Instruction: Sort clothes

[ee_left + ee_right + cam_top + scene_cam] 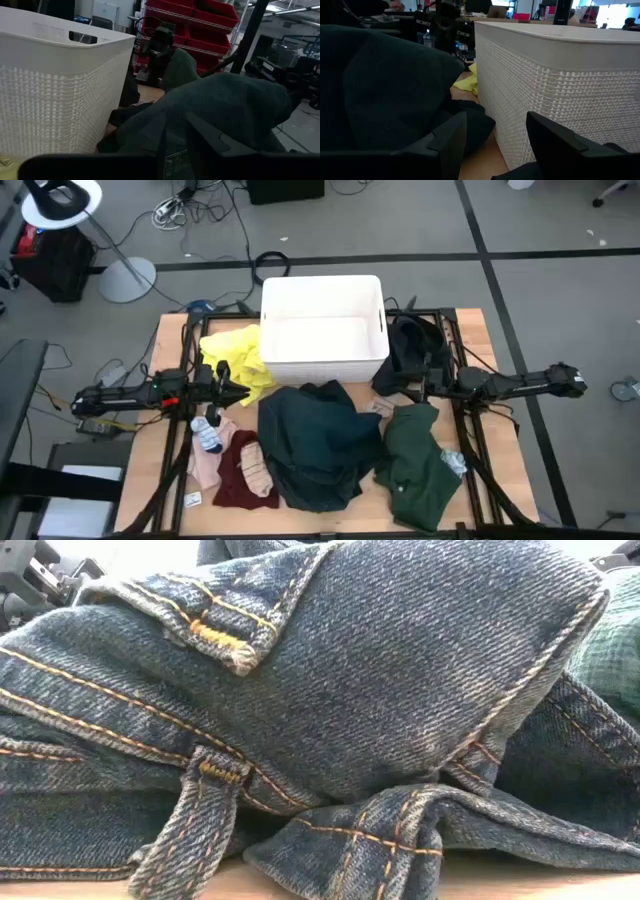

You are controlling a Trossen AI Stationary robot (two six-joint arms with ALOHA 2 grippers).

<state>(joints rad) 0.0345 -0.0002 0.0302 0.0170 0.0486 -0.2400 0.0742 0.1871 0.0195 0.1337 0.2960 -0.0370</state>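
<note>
The wooden table (480, 345) carries everything you need, with the white bin (323, 328) at twelve o'clock and, as far as the high view shows, nothing in it. Below it at six o'clock sprawls the dark teal garment (315, 442), the largest piece, its long axis running roughly from twelve to six. The forest green garment (415, 462) lies at its four o'clock, the black garment (410, 350) at the bin's three, the yellow garment (240, 352) at the bin's nine. The maroon garment (240, 472), the pink garment (205, 460) and a striped sock (209, 435) sit at the teal pile's eight o'clock.

Your left gripper (238, 387) hovers just beside the yellow garment, which lies at its twelve o'clock. Its fingers are slightly parted. Your right gripper (495, 137) sits beside the bin's right corner, fingers spread and empty.

The left arm looks nearer to the yellow piece, so it seems the natural first grasp.
</note>
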